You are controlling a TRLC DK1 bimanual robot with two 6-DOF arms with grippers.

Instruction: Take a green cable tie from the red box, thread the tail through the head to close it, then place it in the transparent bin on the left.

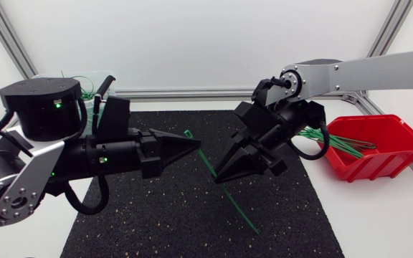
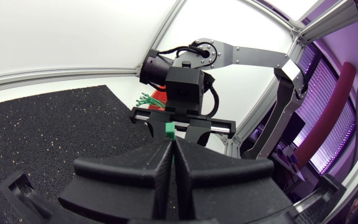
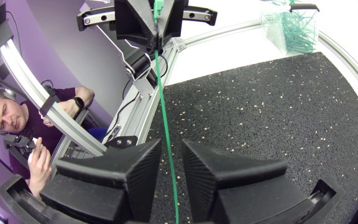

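My left gripper (image 1: 197,145) is shut on a green cable tie (image 1: 224,190) close to its head, which pokes out past the fingertips (image 2: 168,130). The tie's long tail slants down over the black mat (image 1: 156,222). My right gripper (image 1: 220,174) faces the left one from a short way off. In the right wrist view the tail (image 3: 164,112) runs through the gap of the right gripper (image 3: 170,163), whose fingers stand apart, clear of the tail on both sides. The red box (image 1: 378,152) at the right holds more green ties (image 1: 339,140). The transparent bin (image 1: 84,84) stands at the back left.
The transparent bin (image 3: 291,30) holds several green ties. Silver frame rails (image 1: 192,93) border the mat at the back. The red box (image 2: 158,99) shows behind my right arm in the left wrist view.
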